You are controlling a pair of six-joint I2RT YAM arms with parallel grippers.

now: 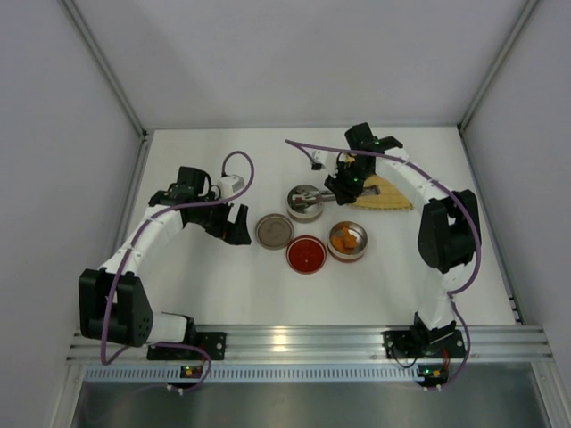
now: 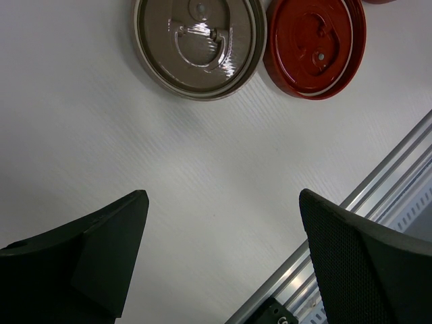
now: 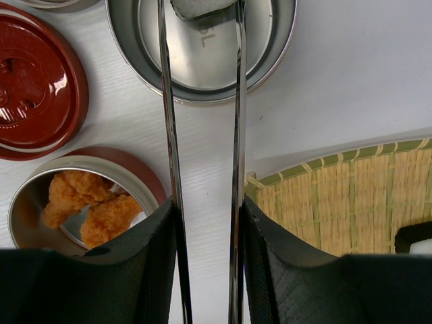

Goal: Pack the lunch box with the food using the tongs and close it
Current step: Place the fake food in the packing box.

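White walls are closing in a white worktop (image 1: pixel 223 294), and a red lid (image 3: pixel 34 88) is lying flat near its middle. Just left of the red lid, a grey lid (image 2: pixel 196 40) is lying flat as well. Farther left of the red lid, past the grey one, the left hand (image 1: pixel 234 225) is hovering over bare worktop with its fingers spread wide and nothing between them.

Just right of the red lid, a round tin (image 3: pixel 27 219) is holding two orange fried pieces (image 3: pixel 88 202). Behind the red lid, away from the arm bases, a steel bowl (image 3: pixel 266 40) is sitting upright. The right hand (image 1: pixel 343 183) is pressing narrowly on the tongs (image 3: pixel 237 135), squeezing both thin arms. The tongs are reaching over the steel bowl, and their tips are pinching a white roll (image 3: pixel 202 7) above the bowl's floor. Whether the roll is touching the bowl cannot be told.

Behind and to the right of the red lid, a yellow mat (image 3: pixel 337 209) is lying beside the bowl, carrying a second roll (image 3: pixel 415 239) that is only partly in view.
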